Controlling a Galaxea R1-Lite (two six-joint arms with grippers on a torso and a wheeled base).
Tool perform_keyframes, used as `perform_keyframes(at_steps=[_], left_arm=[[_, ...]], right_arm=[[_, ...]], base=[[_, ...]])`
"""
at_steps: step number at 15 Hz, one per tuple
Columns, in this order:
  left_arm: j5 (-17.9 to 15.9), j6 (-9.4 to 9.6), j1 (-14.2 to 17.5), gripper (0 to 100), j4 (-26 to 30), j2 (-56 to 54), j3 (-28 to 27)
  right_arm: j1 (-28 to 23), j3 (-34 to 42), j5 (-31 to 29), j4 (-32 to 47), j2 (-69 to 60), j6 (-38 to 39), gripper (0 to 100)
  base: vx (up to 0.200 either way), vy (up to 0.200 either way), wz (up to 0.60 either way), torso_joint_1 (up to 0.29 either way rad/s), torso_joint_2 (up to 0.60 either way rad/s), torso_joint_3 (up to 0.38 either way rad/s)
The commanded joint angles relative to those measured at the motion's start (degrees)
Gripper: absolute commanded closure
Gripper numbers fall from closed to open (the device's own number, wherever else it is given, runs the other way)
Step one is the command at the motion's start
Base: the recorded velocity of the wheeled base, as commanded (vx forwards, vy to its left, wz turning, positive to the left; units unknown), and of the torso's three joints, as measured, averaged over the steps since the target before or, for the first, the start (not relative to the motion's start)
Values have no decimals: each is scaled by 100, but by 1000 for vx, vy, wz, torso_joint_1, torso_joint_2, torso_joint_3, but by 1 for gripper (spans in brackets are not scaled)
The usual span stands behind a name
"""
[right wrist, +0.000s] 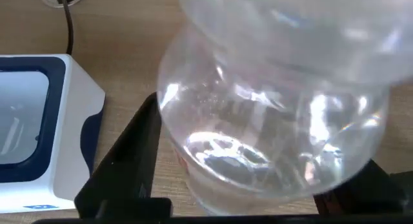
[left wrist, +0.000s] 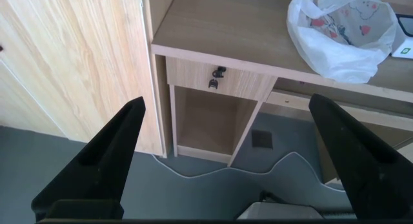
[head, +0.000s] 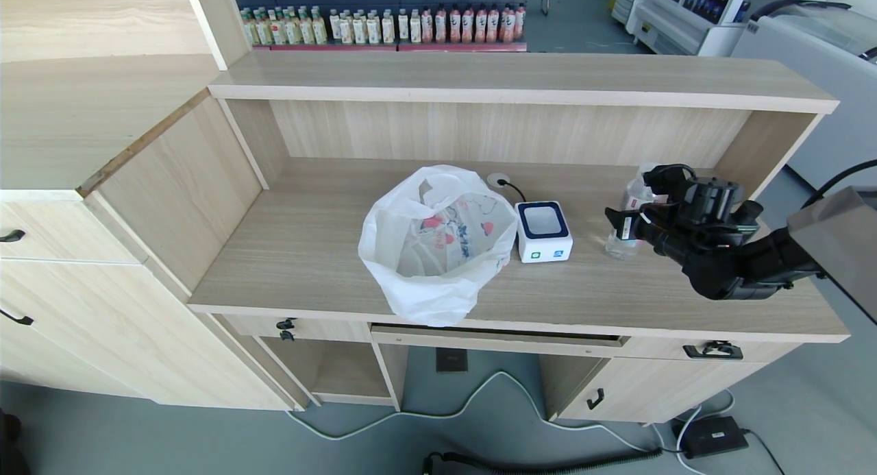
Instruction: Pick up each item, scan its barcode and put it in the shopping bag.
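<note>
A clear plastic water bottle [head: 625, 218] stands on the right part of the wooden counter [head: 308, 256], right of the white and blue barcode scanner [head: 542, 232]. My right gripper [head: 634, 208] is shut on the bottle. In the right wrist view the bottle [right wrist: 271, 121] sits between the black fingers [right wrist: 129, 166], with the scanner [right wrist: 39, 140] beside it. The white shopping bag [head: 438, 249] lies open at the counter's middle, left of the scanner. My left gripper [left wrist: 227, 101] is open and holds nothing, higher than the counter top, off its front left, with the bag [left wrist: 342, 37] farther off.
A raised shelf [head: 521, 77] runs along the back of the counter, with side walls at both ends. The scanner's cable [head: 510, 187] goes into a hole behind it. A tall cabinet [head: 82, 118] stands to the left. Cables lie on the floor [head: 479, 406] below.
</note>
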Motion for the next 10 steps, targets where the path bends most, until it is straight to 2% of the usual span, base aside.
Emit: perform_keyframes(at_steps=[1, 5, 10], left_arm=[[2, -2, 0, 0, -2, -2, 1], [2, -2, 0, 0, -2, -2, 1], [2, -2, 0, 0, -2, -2, 1]], right_arm=[[0, 3, 28, -41, -38, -11, 100], [0, 152, 20, -85, -82, -151, 100], [-79, 846, 72, -507, -258, -187, 100]], base=[[0, 0, 0, 0, 0, 0], [0, 0, 0, 0, 0, 0], [0, 0, 0, 0, 0, 0]])
